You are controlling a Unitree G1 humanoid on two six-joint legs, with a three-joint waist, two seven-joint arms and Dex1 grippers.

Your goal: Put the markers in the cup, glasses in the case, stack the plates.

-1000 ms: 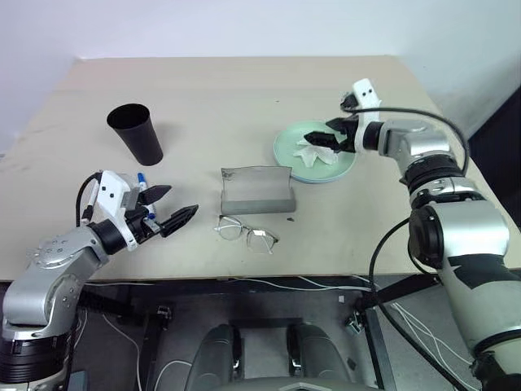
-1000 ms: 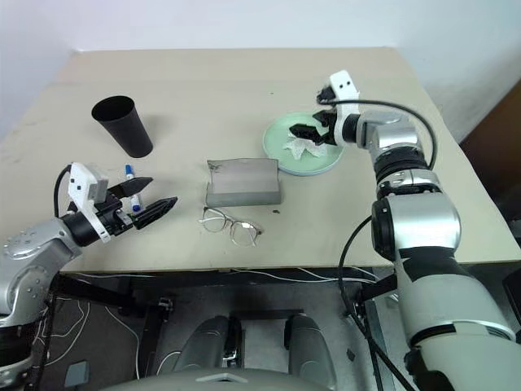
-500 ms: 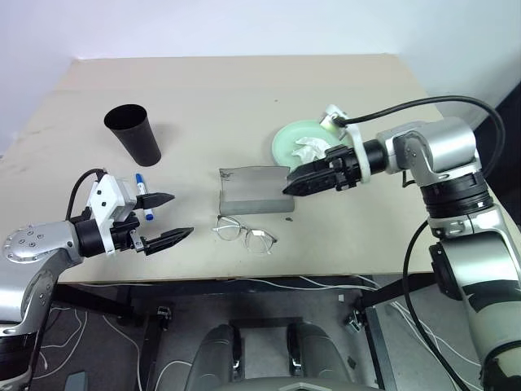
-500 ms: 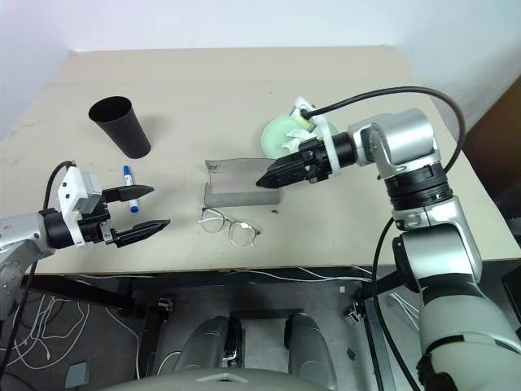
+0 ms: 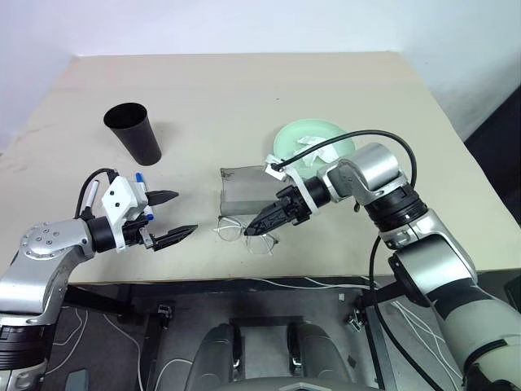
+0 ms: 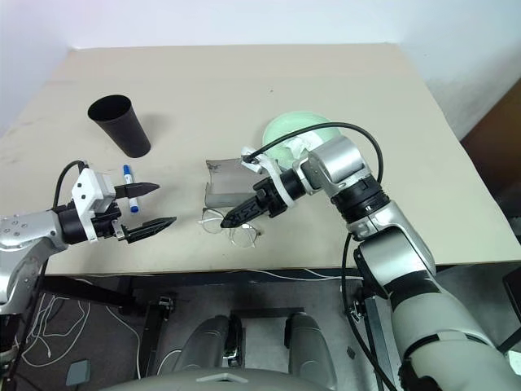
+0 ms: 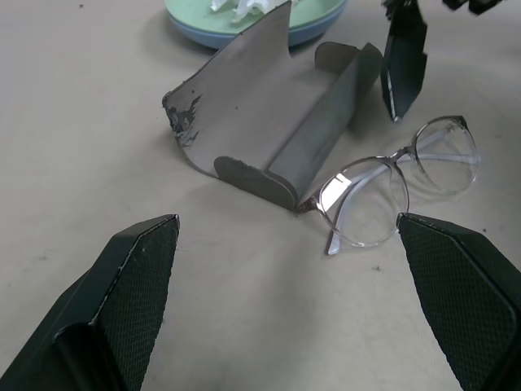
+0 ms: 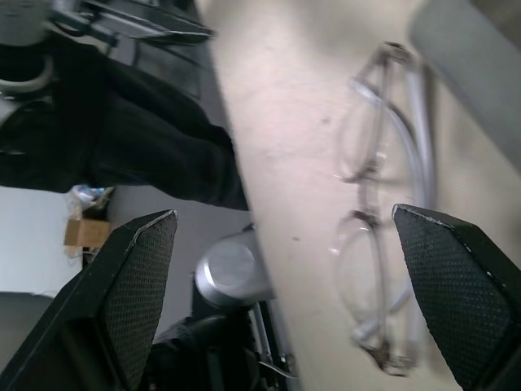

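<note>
The clear-framed glasses (image 5: pixel 230 230) lie near the table's front edge, just in front of the grey case (image 5: pixel 244 191), which stands open. My right gripper (image 5: pixel 252 230) is open and points down at the glasses, its fingers (image 8: pixel 456 285) on either side of them in the right wrist view. My left gripper (image 5: pixel 187 212) hovers open and holds nothing, to the left of the glasses. A blue-capped marker (image 6: pixel 128 173) lies partly hidden behind it. The black cup (image 5: pixel 134 134) stands upright at the back left. The mint green plate (image 5: pixel 313 134) sits on a pale blue plate (image 7: pixel 213 37).
A crumpled white tissue (image 5: pixel 313 148) lies on the green plate. The table's front edge (image 5: pixel 269 278) runs close below the glasses and both grippers. Cables hang under the table.
My right gripper has swung from the green plate to the left and toward the front, to the glasses, past the case. The left gripper has rolled a little but stays in about the same place.
</note>
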